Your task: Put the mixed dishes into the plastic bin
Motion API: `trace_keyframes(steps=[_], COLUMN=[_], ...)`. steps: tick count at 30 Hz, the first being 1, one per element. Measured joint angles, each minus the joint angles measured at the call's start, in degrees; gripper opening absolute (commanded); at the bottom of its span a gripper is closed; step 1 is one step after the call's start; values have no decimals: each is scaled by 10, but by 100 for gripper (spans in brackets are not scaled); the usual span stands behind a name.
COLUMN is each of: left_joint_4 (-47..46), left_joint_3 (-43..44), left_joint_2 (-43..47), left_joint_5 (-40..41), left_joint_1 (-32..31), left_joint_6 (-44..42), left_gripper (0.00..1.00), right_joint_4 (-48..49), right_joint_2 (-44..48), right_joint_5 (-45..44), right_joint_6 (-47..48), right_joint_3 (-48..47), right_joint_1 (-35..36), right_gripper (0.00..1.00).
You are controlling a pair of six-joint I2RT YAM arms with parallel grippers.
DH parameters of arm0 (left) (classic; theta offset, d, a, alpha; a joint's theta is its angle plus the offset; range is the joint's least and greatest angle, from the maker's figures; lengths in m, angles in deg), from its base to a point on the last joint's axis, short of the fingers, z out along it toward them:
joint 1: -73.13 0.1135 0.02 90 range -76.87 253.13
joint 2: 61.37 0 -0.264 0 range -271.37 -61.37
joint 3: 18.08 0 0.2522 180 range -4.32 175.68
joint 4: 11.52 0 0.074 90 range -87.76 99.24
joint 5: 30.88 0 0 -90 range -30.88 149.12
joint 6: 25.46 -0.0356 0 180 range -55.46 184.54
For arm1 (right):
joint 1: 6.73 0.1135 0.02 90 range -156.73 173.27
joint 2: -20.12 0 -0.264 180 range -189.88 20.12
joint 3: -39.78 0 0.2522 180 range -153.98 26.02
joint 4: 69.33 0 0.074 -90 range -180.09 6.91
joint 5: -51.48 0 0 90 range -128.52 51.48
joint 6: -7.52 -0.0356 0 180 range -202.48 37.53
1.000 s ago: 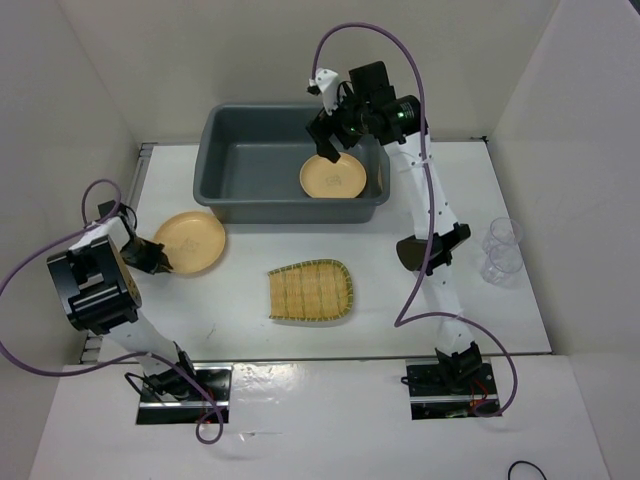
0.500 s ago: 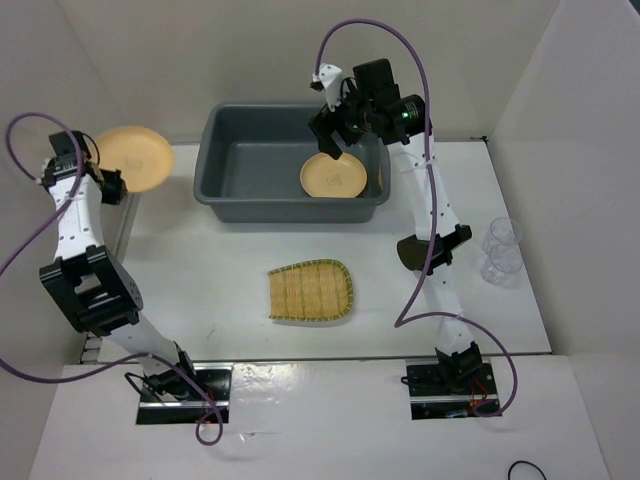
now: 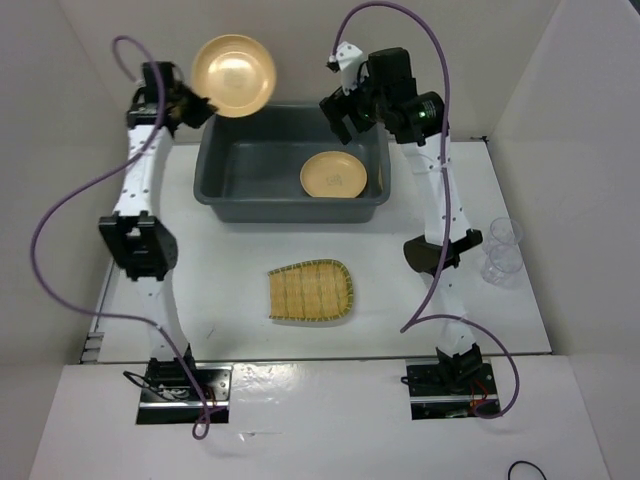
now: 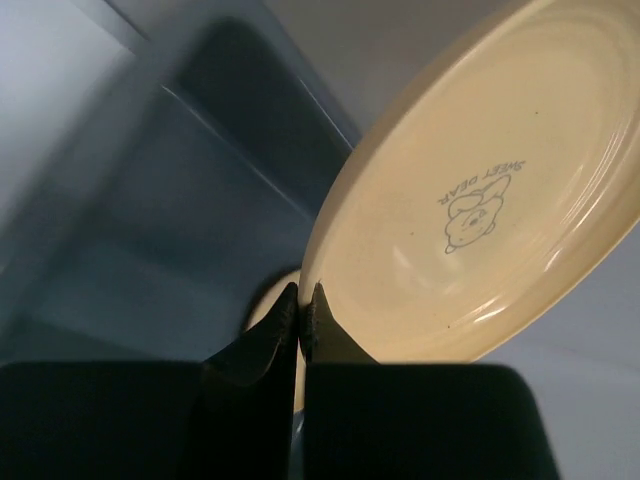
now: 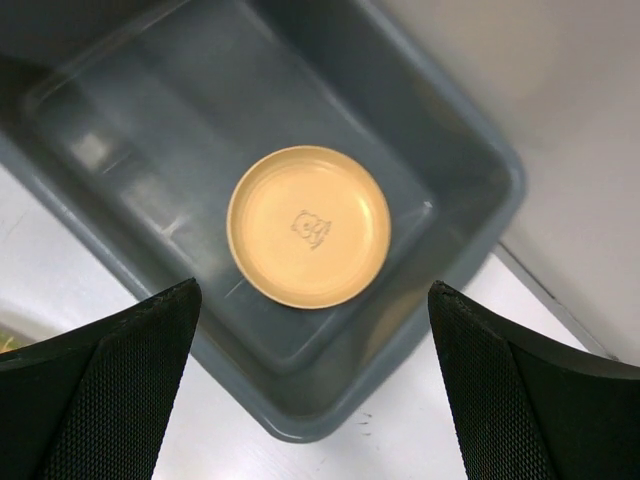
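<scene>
My left gripper (image 3: 196,103) is shut on the rim of a yellow-tan plate (image 3: 234,75), holding it high above the back left corner of the dark grey bin (image 3: 222,197). In the left wrist view my left gripper (image 4: 302,300) pinches the plate's edge (image 4: 480,210) over the bin (image 4: 160,200). A second plate (image 3: 333,175) lies flat in the bin's right half. My right gripper (image 3: 340,112) is open and empty above the bin's back right; its view shows that plate (image 5: 308,226) below. The bamboo tray (image 3: 310,291) lies on the table. Two clear cups (image 3: 502,250) stand at the right.
White walls close in the table at the back and on both sides. The bin's rim (image 5: 300,420) sits near the back wall. Purple cables loop above both arms.
My left arm has lifted the plate from the table's left side up and to the right, over the bin's back left corner. My right gripper has risen slightly above the bin.
</scene>
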Motion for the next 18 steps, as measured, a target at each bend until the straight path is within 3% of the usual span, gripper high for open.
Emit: trace_keyframes(steps=[5, 12, 18], left_joint_4=[116, 199, 233], left_joint_3=[429, 515, 516], left_joint_2=[-277, -406, -454], left_joint_5=[-43, -105, -96], left_joint_1=[-115, -202, -229], left_joint_6=[-59, -85, -100], left_gripper=[0, 0, 0], right_joint_4=[27, 38, 37], right_joint_2=[35, 59, 59], right_joint_5=[-47, -70, -63], right_joint_6=[-21, -30, -29], right_joint_3=[0, -4, -4], right_joint_1=[-10, -31, -56], right_gripper=[98, 98, 98])
